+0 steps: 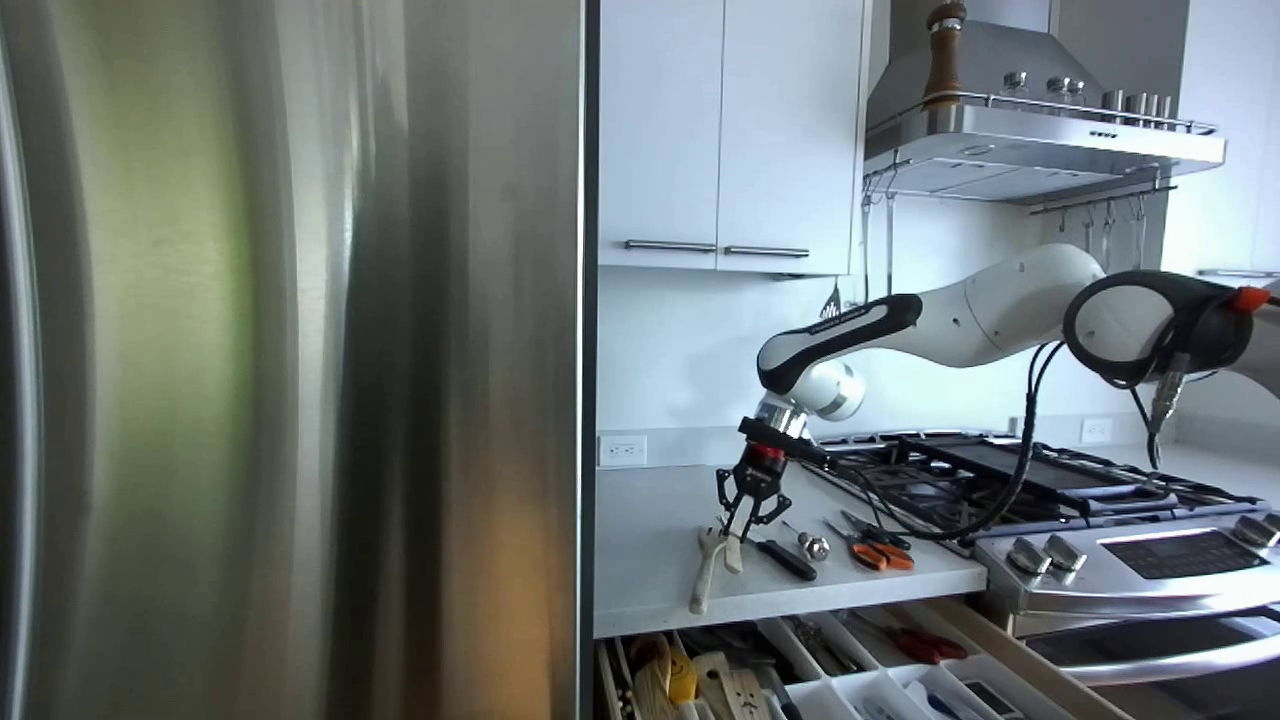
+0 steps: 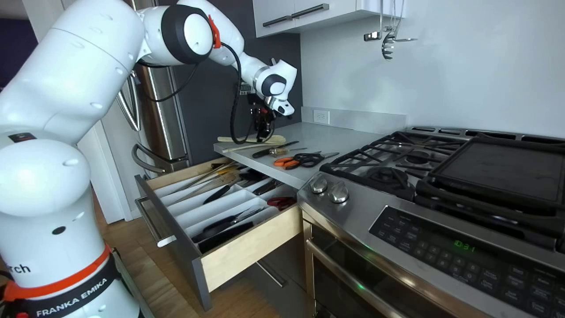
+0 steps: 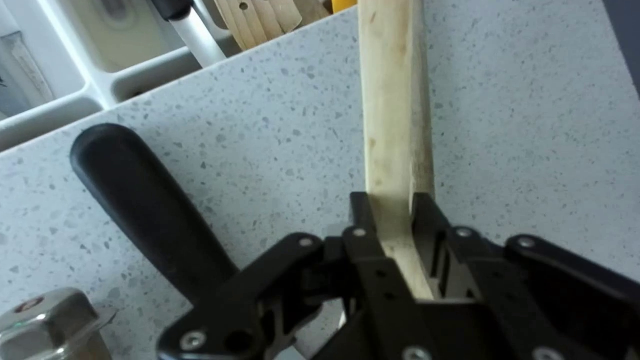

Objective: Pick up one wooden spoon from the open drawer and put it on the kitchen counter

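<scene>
Gripper (image 3: 392,201) clamped on a pale wooden spoon (image 3: 391,110), approx. at its handle, over the counter (image 3: 520,130); can't tell if spoon touches it. 2nd wooden utensil (image 1: 702,580) lies just beside, on counter. Nr. by: blk-handled tool (image 3: 150,205), metal-ended tool (image 1: 815,547), orange-handled tool (image 2: 287,163). Drawer (image 2: 247,245) open below w/ more utensils (image 1: 718,680); stove (image 2: 353,212) adj. to counter.

Kitchen: 1 stove (image 2: 432,216), 1 hood (image 1: 1040,135)

One gripper (image 3: 392,202), one open drawer (image 2: 251,249), two wooden utensils (image 1: 704,577) at counter (image 1: 650,520).
</scene>
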Motion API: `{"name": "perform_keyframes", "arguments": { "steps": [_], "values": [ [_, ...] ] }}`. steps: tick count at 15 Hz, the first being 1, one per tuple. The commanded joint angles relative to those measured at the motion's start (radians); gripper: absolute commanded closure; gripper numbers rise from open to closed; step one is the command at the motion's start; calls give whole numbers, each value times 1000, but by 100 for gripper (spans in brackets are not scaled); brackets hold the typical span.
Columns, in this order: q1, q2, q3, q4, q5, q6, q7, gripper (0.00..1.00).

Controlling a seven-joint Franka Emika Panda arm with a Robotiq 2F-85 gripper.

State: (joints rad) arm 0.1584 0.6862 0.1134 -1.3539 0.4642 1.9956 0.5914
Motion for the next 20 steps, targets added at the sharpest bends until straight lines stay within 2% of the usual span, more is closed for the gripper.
{"name": "perform_keyframes", "arguments": {
  "steps": [1,7,8,10,14,16,20],
  "values": [
    [8,79,-4,103,-31,-42,-2,94],
    [10,119,-8,144,-58,-43,0,94],
    [9,122,-7,149,-59,-47,-1,49],
    [9,124,-7,153,-60,-49,0,43],
    [7,95,-6,144,-58,-56,3,12],
    [8,58,-8,126,-61,-88,19,1],
    [30,-61,-33,38,-106,-218,93,0]
  ]
}}
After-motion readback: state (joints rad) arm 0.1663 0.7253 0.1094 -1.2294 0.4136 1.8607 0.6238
